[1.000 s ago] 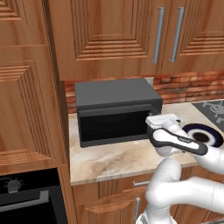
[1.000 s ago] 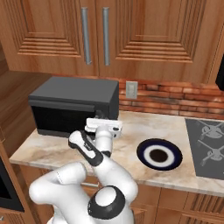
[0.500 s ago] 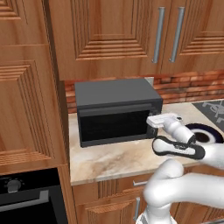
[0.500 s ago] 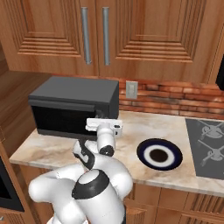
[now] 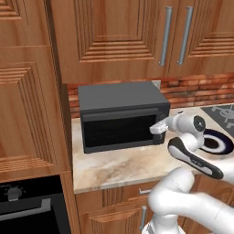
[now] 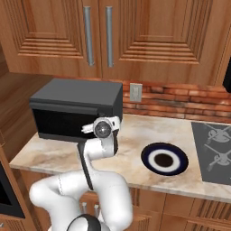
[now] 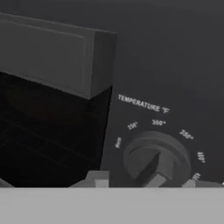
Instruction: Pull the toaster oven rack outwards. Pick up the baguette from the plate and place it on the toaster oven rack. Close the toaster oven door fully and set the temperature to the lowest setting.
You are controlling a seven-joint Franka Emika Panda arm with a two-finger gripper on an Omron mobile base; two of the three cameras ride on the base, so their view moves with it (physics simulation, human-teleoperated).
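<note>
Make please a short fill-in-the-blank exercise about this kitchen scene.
1. The toaster oven door is ____.
2. The word printed above the knob is ____.
3. The plate holds ____ baguette.
4. The gripper is at the oven's ____ front edge.

Missing words: shut; TEMPERATURE; no; right

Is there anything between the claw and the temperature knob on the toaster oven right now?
Nothing visible. In the hand view the temperature knob sits directly ahead of the claw on the toaster oven control strip, with no object between them.
</note>
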